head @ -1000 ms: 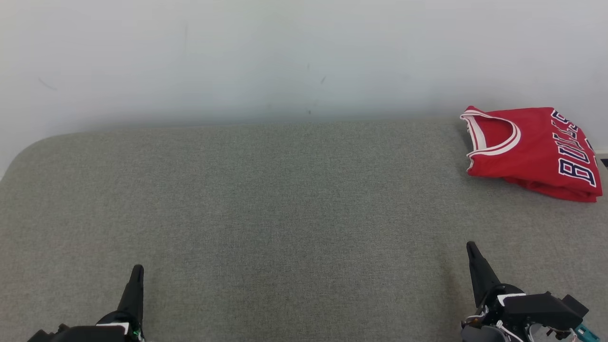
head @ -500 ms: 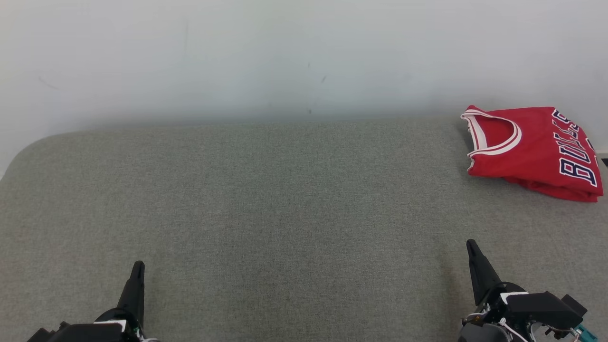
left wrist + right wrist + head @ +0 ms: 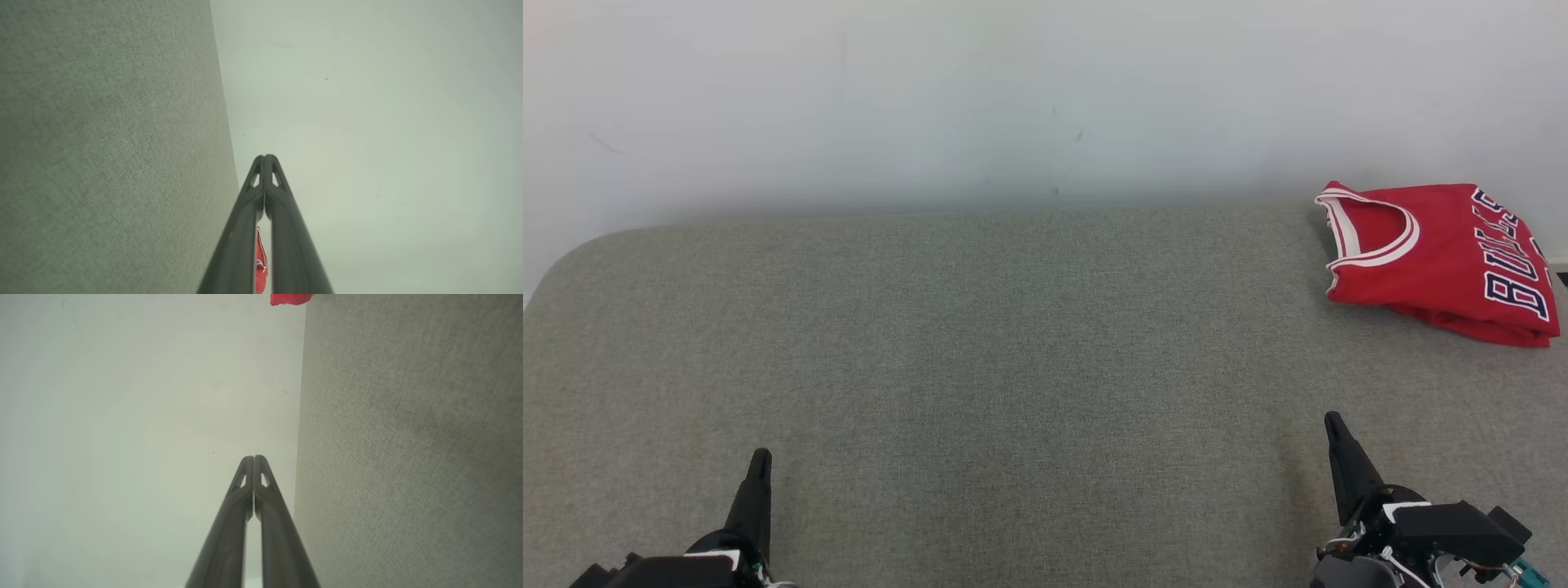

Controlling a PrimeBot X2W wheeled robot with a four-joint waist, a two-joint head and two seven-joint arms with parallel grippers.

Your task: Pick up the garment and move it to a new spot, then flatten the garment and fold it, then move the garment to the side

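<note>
Down at the near edge, the left gripper (image 3: 759, 459) sits low with its two long dark fingers pressed tip to tip, nothing between them, and over at the near right the right gripper (image 3: 1334, 420) is the same: pinched together and empty, pointing up the grey fabric-covered pad (image 3: 1013, 343). Both hang above the near strip of that pad, well apart from each other and from the work. Ahead is a broad stretch of bare grey weave, and in the far right corner lies the red sleeveless basketball jersey with white-trimmed neckline and dark lettering (image 3: 1437, 253), stacked in a compact folded bundle with its neckline facing the pad's middle and its lettered side out by the right edge. It looks folded and parked at the side, so the job seems close to finished. This is a light, limp, thin garment, probably slick to the touch, and its layers would likely slide apart if only the top one were pinched. The best hold would be a bite through the whole stack at the thick folded near edge, ideally one gripper toward each end. Behind it rises the plain pale wall (image 3: 1013, 98).
</note>
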